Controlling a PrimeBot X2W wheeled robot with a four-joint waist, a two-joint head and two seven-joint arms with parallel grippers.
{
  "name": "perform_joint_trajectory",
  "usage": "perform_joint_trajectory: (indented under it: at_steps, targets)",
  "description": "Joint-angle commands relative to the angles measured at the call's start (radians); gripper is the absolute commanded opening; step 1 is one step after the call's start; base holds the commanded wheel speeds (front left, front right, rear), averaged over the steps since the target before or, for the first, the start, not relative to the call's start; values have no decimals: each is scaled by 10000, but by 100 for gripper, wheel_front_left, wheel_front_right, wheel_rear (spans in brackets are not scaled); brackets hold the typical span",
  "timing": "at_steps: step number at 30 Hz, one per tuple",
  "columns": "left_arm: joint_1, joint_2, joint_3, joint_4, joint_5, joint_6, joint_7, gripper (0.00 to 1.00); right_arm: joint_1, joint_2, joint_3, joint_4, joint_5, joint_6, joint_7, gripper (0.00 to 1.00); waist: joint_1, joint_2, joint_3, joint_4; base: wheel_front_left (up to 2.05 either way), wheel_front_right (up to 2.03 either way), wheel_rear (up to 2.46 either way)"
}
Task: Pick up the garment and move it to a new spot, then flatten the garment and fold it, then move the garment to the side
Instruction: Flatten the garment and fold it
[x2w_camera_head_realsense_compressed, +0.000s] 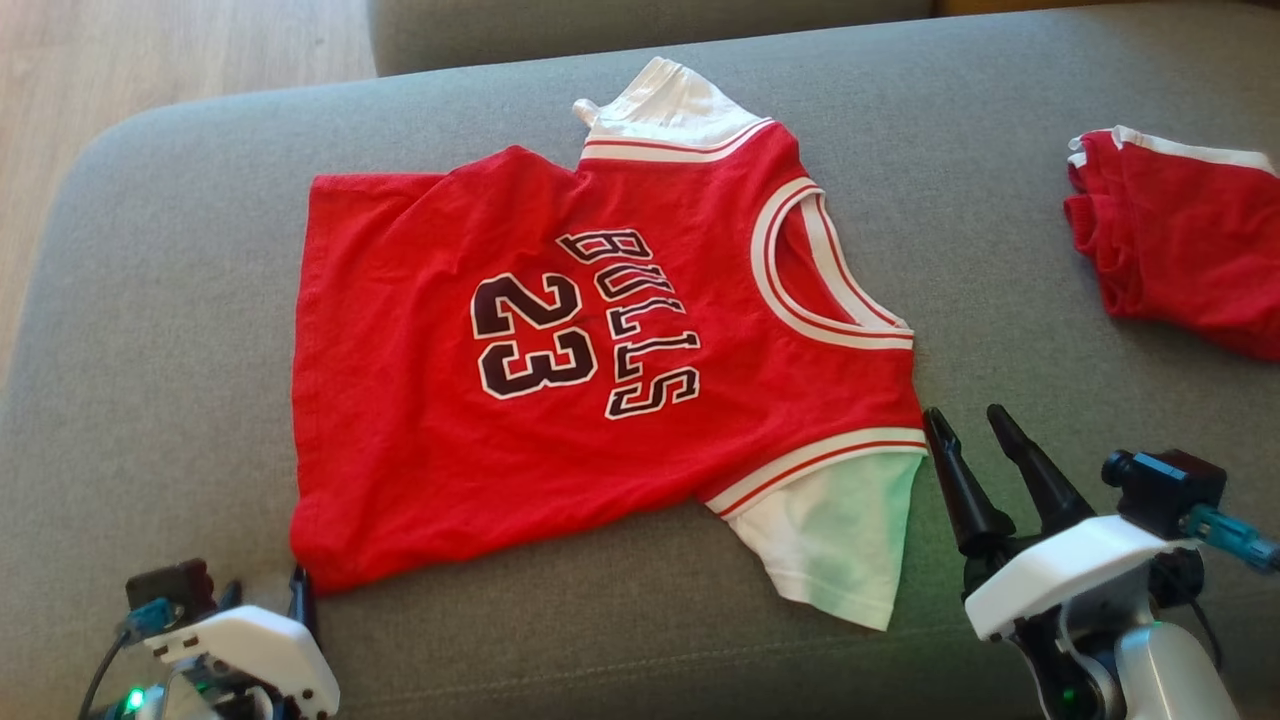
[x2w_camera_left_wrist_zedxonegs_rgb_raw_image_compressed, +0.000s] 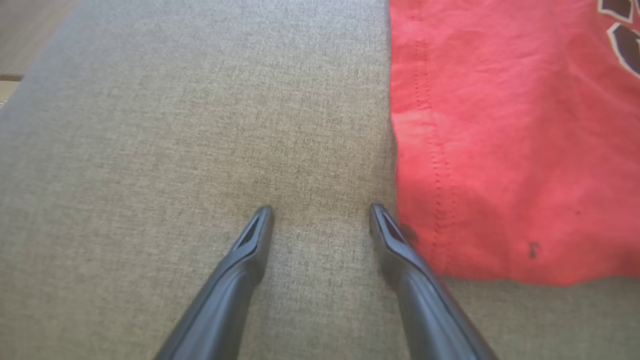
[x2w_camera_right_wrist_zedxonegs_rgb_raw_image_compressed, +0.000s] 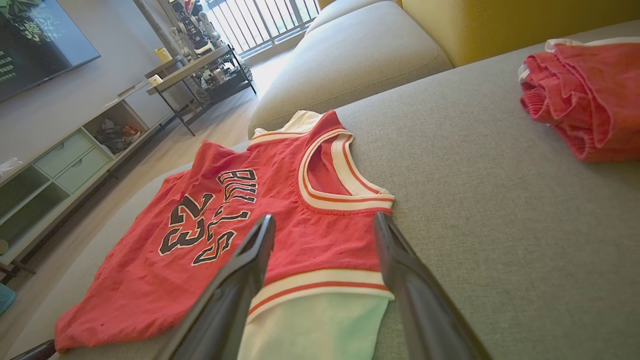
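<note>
Now jersey (x2w_camera_head_realsense_compressed: 560, 370) lies spread on the cushion (x2w_camera_head_realsense_compressed: 150, 300), bare room left of its hem (x2w_camera_head_realsense_compressed: 297, 400). I see both pincers released: left gripper (x2w_camera_left_wrist_zedxonegs_rgb_raw_image_compressed: 320, 220) just beside the hem corner, right gripper (x2w_camera_head_realsense_compressed: 968, 420) near the sleeve (x2w_camera_head_realsense_compressed: 840, 540).

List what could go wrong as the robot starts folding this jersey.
1. The open left gripper sits beside the jersey's hem corner; it may pinch only one layer, or the cushion fabric.
2. The far sleeve is bunched, so a fold now could come out crooked.
3. A folded red garment lies to the right; sliding the jersey that way could knock it.
</note>
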Motion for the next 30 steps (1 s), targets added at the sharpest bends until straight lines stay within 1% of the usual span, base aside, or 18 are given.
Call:
perform_joint_trajectory:
  at_steps: [1, 6, 10, 15, 18, 22, 30]
  targets:
    - [-250, 126, 118, 254, 50, -38, 289, 100, -444, -106, 254, -316, 28, -4, -127, 100, 0, 0, -7, -6, 0, 0, 0]
    - [-365, 59, -31, 430, 41, -262, 187, 100, -497, -106, 286, -275, -57, -4, -139, 100, 0, 0, -6, 0, 0, 0, 0]
    - [-452, -6, -209, 433, 55, -635, -84, 100, -510, -106, 322, -232, -100, -4, -141, 100, 0, 0, -9, 52, 0, 0, 0]
    - [-579, -119, -164, 372, 68, -627, -685, 100, -520, -106, 387, -190, -114, -4, -112, 100, 0, 0, -26, 161, 0, 0, 0]
    - [-656, -134, -184, 299, 58, -728, -886, 100, -535, -106, 423, -182, -134, -4, -83, 100, 0, 0, -11, 224, 0, 0, 0]
    - [-715, -108, -247, 268, 55, -815, -935, 100, -545, -106, 479, -104, -127, -4, -42, 100, 0, 0, -2, 263, 0, 0, 0]
    - [-716, -164, -336, 48, 34, -792, -1021, 100, -437, -106, 321, 418, -463, -4, 292, 100, 0, 0, -41, 275, 0, 0, 0]
